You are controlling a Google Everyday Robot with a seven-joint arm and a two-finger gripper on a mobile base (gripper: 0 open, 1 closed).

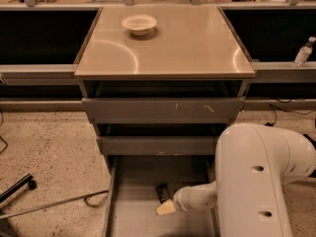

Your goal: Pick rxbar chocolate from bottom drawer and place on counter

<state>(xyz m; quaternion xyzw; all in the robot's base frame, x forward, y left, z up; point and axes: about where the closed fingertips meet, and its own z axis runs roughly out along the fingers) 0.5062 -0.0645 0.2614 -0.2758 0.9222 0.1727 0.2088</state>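
Note:
The rxbar chocolate, a small black bar, lies flat on the floor of the open bottom drawer. My gripper, with pale tan fingertips, is down inside the drawer, just in front of the bar and almost touching its near end. The white arm reaches in from the right and its large upper link fills the lower right of the view. The beige counter is above, at the top of the cabinet.
A white bowl stands on the counter's back left. Two upper grey drawers are slightly open above the bottom one. A clear bottle stands on the right shelf. Cables and a metal rod lie on the speckled floor.

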